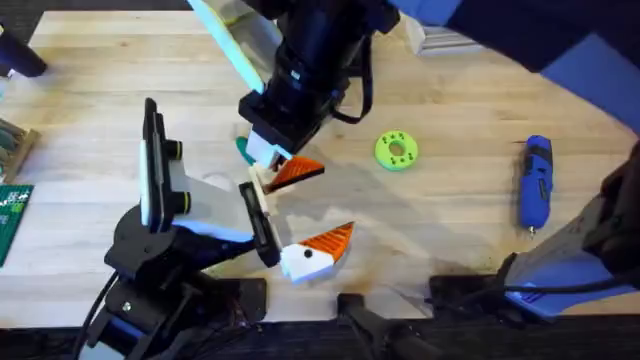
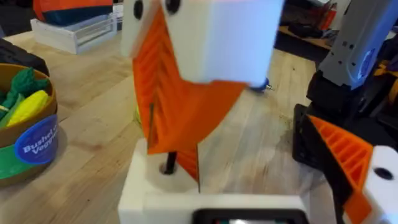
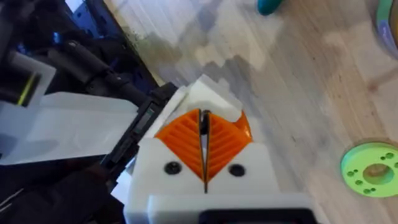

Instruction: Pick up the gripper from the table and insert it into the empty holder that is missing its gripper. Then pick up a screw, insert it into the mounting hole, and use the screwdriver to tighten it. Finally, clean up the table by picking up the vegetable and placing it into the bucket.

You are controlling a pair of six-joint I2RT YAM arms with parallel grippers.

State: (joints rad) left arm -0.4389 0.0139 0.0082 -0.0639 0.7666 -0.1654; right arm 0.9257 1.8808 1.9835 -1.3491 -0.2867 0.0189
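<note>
My right gripper (image 1: 272,160) reaches across the table (image 1: 460,110) and is shut on a black screw, over the gripper (image 1: 297,174), a white block with an orange ribbed wedge. It holds the screw at the hole in the piece, which sits on the upper end of the holder (image 1: 262,222), a black bar. In the right wrist view the gripper's white block (image 3: 208,93) sits on the holder (image 3: 140,127). My left gripper (image 1: 332,205) carries two orange fingers (image 1: 325,245) and grips nothing. The blue screwdriver (image 1: 535,185) lies far right. A dark green vegetable (image 1: 243,150) peeks out under the right gripper. The bucket (image 2: 28,146) holds yellow and frilly green toy food.
A lime-green disc with holes (image 1: 396,150) lies right of the grippers. A green circuit board (image 1: 12,215) sits at the left edge. A white tray (image 2: 74,31) stands behind the bucket. The right arm's base (image 1: 570,265) fills the lower right.
</note>
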